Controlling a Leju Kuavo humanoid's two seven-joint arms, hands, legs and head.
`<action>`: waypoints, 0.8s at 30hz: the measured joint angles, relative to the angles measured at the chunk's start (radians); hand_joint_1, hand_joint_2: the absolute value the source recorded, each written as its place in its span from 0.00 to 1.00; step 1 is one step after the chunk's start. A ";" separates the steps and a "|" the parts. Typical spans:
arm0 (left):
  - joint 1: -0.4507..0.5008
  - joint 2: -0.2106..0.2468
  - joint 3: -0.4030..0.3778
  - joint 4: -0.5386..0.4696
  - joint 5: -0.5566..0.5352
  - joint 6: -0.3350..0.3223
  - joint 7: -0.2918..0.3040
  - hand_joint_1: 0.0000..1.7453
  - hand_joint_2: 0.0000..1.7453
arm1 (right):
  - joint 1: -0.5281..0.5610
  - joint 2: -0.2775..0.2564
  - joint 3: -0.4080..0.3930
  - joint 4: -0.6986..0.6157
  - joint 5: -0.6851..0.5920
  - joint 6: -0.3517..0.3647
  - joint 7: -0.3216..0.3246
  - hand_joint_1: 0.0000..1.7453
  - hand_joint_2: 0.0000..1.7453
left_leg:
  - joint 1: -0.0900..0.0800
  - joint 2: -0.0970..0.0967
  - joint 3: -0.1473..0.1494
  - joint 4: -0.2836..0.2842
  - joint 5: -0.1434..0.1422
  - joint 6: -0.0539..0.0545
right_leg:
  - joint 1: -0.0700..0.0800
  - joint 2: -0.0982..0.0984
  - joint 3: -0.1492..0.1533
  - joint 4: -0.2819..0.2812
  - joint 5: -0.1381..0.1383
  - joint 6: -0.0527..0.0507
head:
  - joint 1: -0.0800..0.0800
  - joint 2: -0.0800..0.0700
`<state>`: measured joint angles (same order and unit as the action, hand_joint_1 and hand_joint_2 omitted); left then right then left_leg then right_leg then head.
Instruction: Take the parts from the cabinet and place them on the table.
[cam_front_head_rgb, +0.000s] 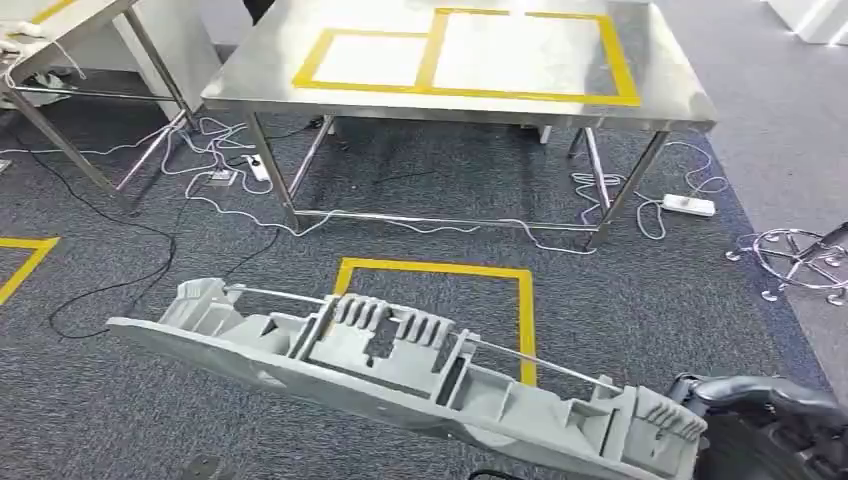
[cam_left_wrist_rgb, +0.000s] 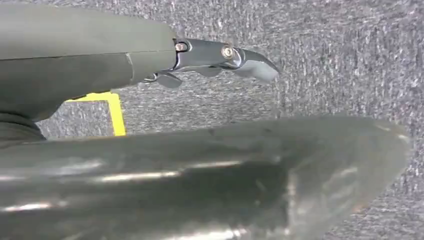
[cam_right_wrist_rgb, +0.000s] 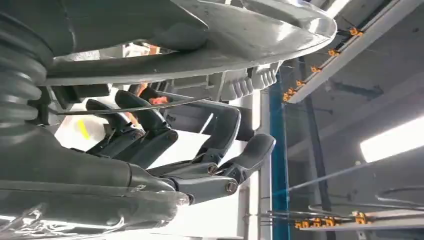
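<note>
- Closest to the lens, across the lower frame of the head view, the long grey moulded part (cam_front_head_rgb: 400, 365) is ribbed and pocketed, with thin rods along its top edge; it looks like stiff matte plastic, carried above the carpet (cam_front_head_rgb: 120, 400).
- Left hand (cam_left_wrist_rgb: 220, 57): in the left wrist view a smooth grey thumb and dark fingertips are over bare carpet, away from the part; they do not grip it.
- Right hand (cam_right_wrist_rgb: 165, 150), at the part's lower-right end, has dark fingers curled about its ribbed edge and a thin rod, holding it.
- Risk: the part is long and slanted, so its far left end may sag, twist or slip.
- Loose white cables (cam_front_head_rgb: 230, 170) trail on the carpet, a likely trip hazard.
- Worktop (cam_front_head_rgb: 680, 95), upper centre, is smooth steel with yellow tape; the part could clip its edge.
</note>
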<state>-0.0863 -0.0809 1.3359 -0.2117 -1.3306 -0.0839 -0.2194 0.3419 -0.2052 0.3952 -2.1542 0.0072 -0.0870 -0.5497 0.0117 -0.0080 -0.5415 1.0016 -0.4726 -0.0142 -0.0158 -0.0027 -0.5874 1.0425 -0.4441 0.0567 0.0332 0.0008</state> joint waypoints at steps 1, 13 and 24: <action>-0.001 0.001 0.000 0.000 0.000 0.000 0.000 0.00 0.00 | -0.001 0.000 0.000 0.000 0.000 0.000 0.000 1.00 1.00 | -0.008 0.000 -0.001 0.004 -0.004 -0.007 | 0.003 0.003 0.003 -0.008 -0.005 -0.007 | -0.001 0.000; 0.000 0.000 0.000 0.000 0.000 -0.001 0.000 0.00 0.00 | 0.002 -0.001 0.000 -0.005 0.005 -0.004 0.002 1.00 1.00 | -0.001 0.002 -0.150 0.222 -0.032 -0.040 | 0.001 0.018 0.025 -0.015 -0.018 -0.046 | -0.012 0.000; -0.001 0.000 0.000 0.000 0.000 -0.001 0.000 0.00 0.00 | 0.003 -0.001 0.000 -0.005 0.006 -0.004 0.002 1.00 1.00 | -0.005 0.001 -0.057 0.007 0.039 -0.016 | 0.007 0.026 0.036 -0.019 -0.041 -0.020 | -0.013 0.000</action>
<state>-0.0871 -0.0805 1.3355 -0.2117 -1.3310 -0.0851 -0.2190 0.3452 -0.2064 0.3948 -2.1595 0.0130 -0.0912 -0.5478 0.0067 -0.0071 -0.5980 1.0085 -0.4339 -0.0302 -0.0084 0.0233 -0.5518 1.0231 -0.4853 0.0371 0.0206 0.0008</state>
